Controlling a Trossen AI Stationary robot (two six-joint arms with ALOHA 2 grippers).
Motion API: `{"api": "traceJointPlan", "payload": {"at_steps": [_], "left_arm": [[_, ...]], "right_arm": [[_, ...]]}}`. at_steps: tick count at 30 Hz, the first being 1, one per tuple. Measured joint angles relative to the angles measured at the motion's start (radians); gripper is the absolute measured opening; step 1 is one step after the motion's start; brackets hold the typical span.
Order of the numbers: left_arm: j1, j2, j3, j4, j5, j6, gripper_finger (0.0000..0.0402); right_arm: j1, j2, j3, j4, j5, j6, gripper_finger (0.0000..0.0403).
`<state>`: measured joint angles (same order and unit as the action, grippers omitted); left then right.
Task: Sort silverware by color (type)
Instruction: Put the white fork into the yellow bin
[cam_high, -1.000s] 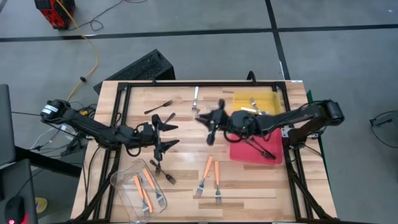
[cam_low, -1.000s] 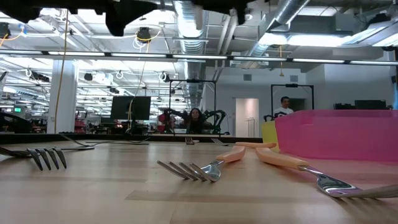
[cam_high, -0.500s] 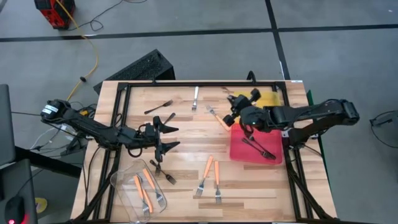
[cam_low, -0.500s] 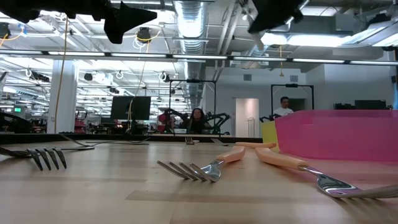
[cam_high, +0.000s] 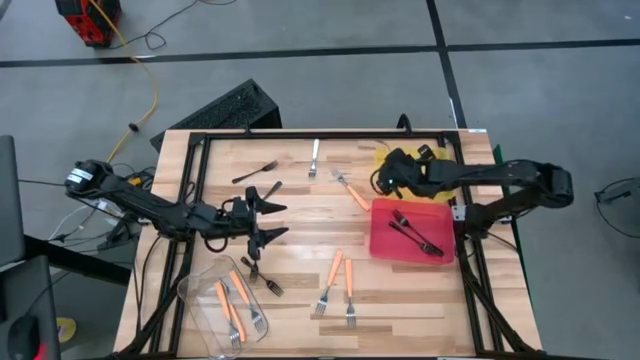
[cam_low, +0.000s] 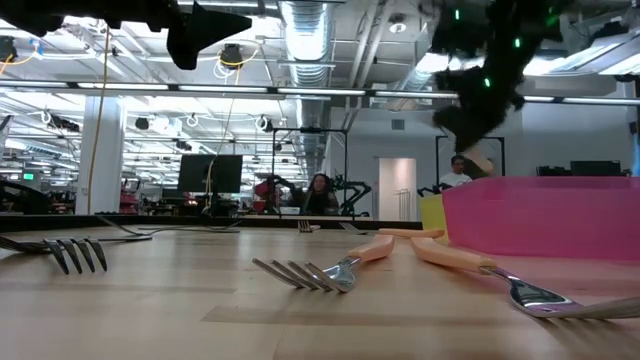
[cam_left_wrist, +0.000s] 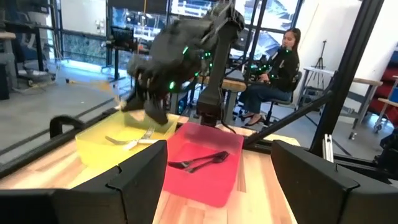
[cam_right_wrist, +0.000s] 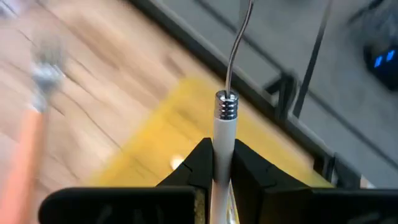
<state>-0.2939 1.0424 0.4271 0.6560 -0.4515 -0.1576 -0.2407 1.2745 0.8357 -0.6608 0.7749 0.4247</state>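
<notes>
Visibility is limited at the far right: in the high view the right arm covers most of the yellow tray (cam_high: 436, 157), and the right gripper (cam_high: 388, 176) shows only as a dark mass. Its wrist view settles the grip: the fingers (cam_right_wrist: 200, 163) are pinched on a white-handled fork (cam_right_wrist: 225, 134), tines pointing away, over the yellow tray. The right arm reaches in from the right edge, bent low across the far side.

The left arm stretches from the left edge to mid-table, with the left gripper (cam_high: 264, 220) spread wide and holding nothing.

The red tray (cam_high: 440, 250) holds two black forks (cam_high: 415, 232). Two orange-handled forks (cam_high: 338, 280) lie near the front; a clear tub (cam_high: 200, 290) at the near left holds more.
</notes>
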Motion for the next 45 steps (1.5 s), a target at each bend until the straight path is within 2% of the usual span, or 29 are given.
{"api": "traceJointPlan", "payload": {"at_steps": [8, 11, 15, 20, 30, 36, 41, 45], "left_arm": [[0.006, -0.05, 0.0, -0.016, -0.004, 0.032, 0.0274], [0.006, -0.078, 0.0, -0.024, -0.002, 0.052, 0.0274], [0.006, -0.133, 0.0, -0.054, -0.002, 0.064, 0.0274], [0.009, -0.216, 0.0, -0.096, -0.007, 0.096, 0.0274], [0.049, -0.306, 0.0, -0.191, -0.002, 0.124, 0.0274], [0.051, -0.297, 0.0, -0.214, -0.001, 0.119, 0.0274], [0.051, -0.296, 0.0, -0.218, 0.0, 0.119, 0.0274], [0.051, -0.296, 0.0, -0.218, 0.0, 0.118, 0.0274]], "right_arm": [[-0.162, -0.017, -0.17, 0.279, -0.278, -0.159, 0.0066], [-0.208, -0.02, -0.205, 0.353, -0.347, -0.201, 0.0066], [-0.244, -0.024, -0.218, 0.359, -0.372, -0.256, 0.0066], [-0.285, -0.072, -0.218, 0.328, -0.497, -0.346, 0.0067], [-0.378, -0.287, -0.232, 0.119, -0.545, -0.373, 0.0067], [-0.421, -0.396, -0.322, 0.132, -0.593, -0.367, 0.0067], [-0.482, -0.419, -0.37, 0.175, -0.586, -0.294, 0.0067], [-0.497, -0.415, -0.37, 0.19, -0.638, -0.313, 0.0067]]}}
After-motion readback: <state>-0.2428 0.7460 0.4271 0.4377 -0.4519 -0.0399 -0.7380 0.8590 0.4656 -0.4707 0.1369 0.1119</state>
